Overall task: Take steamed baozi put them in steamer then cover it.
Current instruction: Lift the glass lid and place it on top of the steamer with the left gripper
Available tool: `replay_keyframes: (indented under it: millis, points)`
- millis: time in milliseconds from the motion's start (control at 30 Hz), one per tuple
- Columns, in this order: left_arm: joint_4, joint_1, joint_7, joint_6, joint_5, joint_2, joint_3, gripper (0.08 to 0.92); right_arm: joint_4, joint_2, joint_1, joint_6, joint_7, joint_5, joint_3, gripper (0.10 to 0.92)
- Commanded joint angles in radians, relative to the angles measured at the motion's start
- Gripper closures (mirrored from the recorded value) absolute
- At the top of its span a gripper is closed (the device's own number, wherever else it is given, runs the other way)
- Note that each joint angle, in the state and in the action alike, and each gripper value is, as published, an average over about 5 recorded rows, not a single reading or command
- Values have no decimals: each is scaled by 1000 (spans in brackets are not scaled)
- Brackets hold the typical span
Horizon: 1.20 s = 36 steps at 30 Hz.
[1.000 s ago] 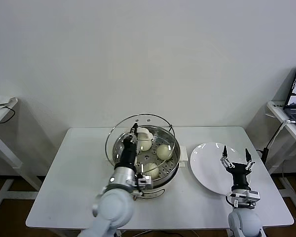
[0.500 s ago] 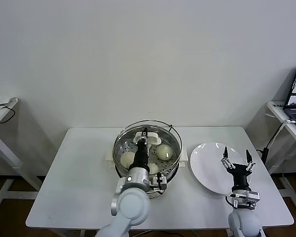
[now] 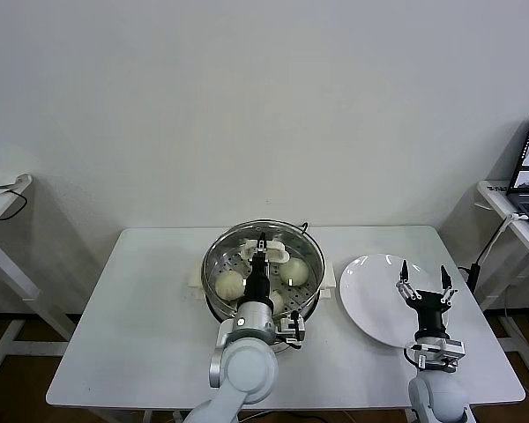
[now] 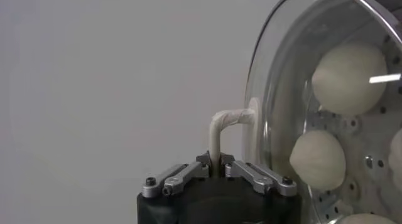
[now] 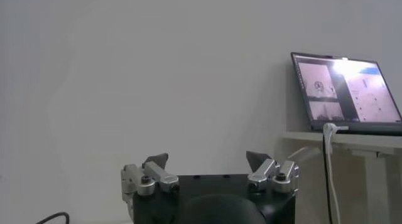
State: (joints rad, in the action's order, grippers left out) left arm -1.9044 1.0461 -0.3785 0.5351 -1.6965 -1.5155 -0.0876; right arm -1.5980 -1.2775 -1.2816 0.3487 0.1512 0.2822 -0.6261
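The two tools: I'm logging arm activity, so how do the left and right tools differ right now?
The left tool is shut on the handle of the cover, while the right tool is open and holds nothing. The left tool is over the steamer with the steamed baozi inside, whereas the right tool is above the white plate, away from the steamer. Both point upward in the head view.

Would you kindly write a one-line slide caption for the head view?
Left end effector holds the glass cover by its handle over the steamer with baozi; right end effector waits open above the plate.
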Motion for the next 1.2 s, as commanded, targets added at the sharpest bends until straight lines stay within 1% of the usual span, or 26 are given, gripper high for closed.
replay_keyframes:
  millis: [33, 400, 1067, 1167, 1200]
  points:
    - [23, 0, -8, 4, -37, -12, -3, 805, 2, 1, -1, 0, 0, 0, -2, 203]
    - [36, 1, -10, -3, -37, -6, 9, 805, 7, 1, 0, 2, -2, -1, -3, 203]
    - [48, 12, 6, -19, -29, -20, 17, 805, 9, 3, 3, 3, -2, -2, -6, 203]
    - [47, 14, 9, -19, -27, -22, 17, 773, 10, 3, 3, 3, -2, -2, -6, 203]
    - [46, 14, 10, -19, -27, -22, 17, 751, 10, 3, 3, 4, -2, -3, -6, 203]
